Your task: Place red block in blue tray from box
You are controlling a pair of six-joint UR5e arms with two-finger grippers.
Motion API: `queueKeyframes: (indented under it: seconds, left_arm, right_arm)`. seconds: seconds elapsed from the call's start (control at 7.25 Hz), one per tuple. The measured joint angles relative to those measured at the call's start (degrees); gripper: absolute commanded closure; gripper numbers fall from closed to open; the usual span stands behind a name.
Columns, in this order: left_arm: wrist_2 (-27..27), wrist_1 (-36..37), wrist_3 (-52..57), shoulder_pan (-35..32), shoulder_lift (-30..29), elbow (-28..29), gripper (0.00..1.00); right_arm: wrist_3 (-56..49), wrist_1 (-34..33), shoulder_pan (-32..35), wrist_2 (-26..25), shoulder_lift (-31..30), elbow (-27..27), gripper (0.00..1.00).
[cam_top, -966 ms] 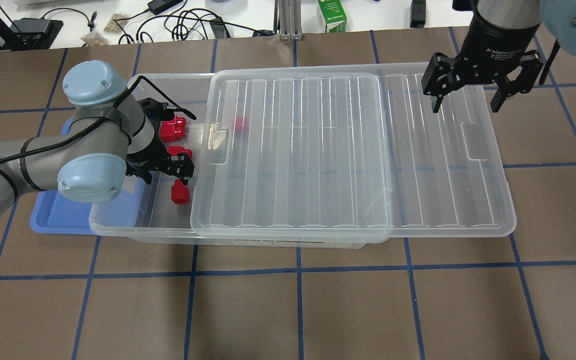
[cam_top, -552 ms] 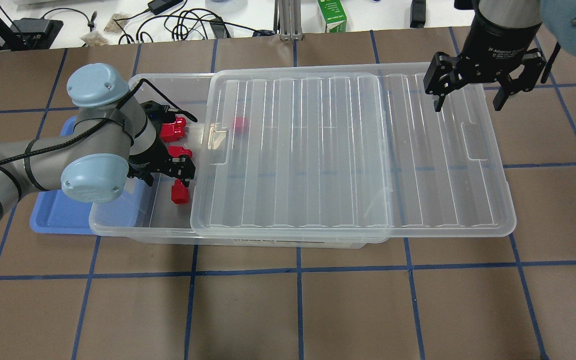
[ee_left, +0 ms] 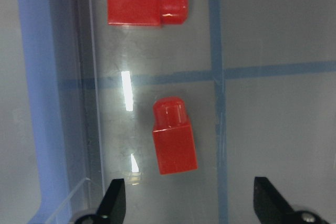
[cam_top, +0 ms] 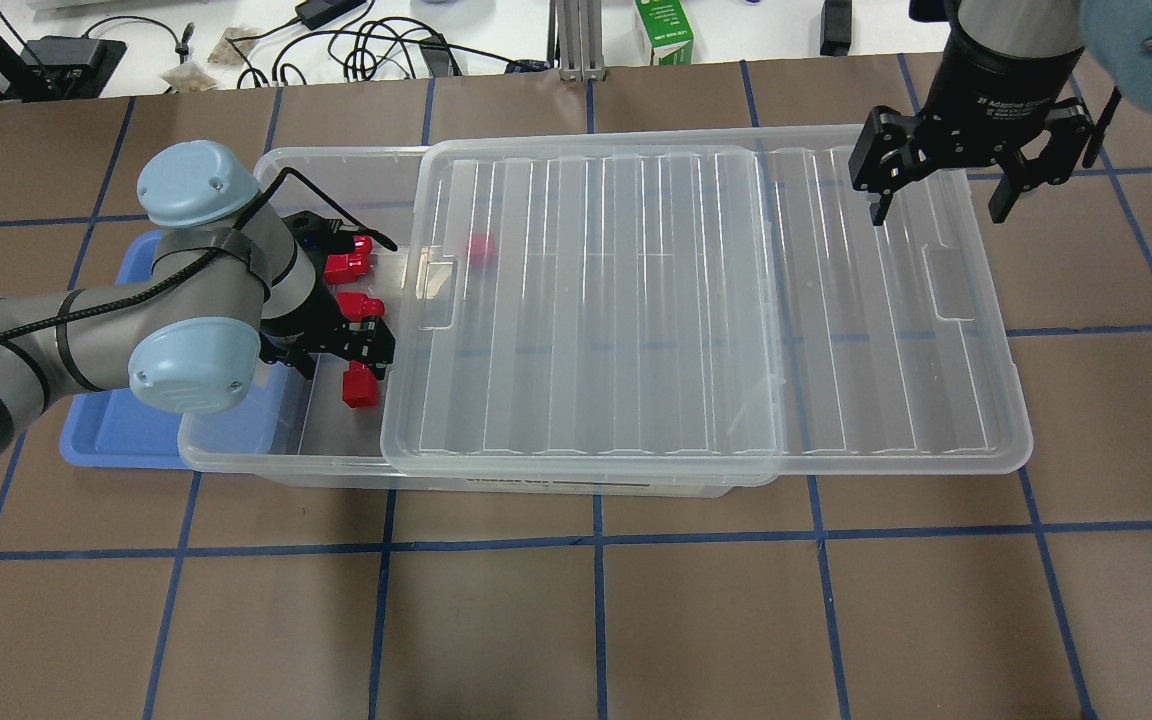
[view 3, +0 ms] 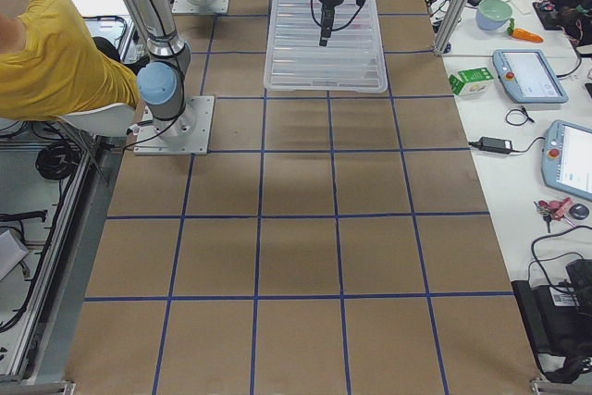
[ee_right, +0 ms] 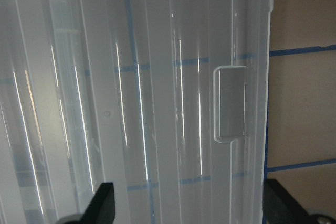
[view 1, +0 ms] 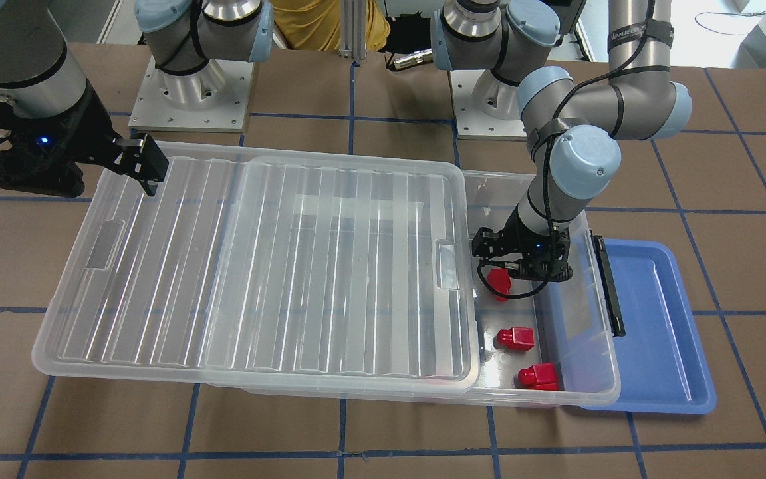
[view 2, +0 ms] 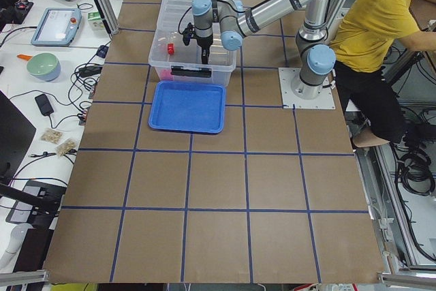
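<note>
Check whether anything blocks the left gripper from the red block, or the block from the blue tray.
Nothing visible lies between the open left gripper and the red block ahead of its fingers; the lid is slid clear. The box end wall with its black latch stands between block and blue tray, so lift over it.

Left gripper (cam_top: 344, 358): came down a little, jaws spread, at the uncovered end of the box (cam_top: 276, 462), over the nearest red block (cam_top: 359, 385).
</note>
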Motion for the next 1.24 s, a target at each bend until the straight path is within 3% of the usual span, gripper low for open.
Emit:
queueKeyframes:
  seconds: [1.24]
  left_arm:
    - [-0.06, 2.2, -0.62, 1.9, -2.28, -1.81, 0.13]
  right_arm:
    - [0.13, 0.42, 0.0, -0.01, 0.05, 0.09, 0.0]
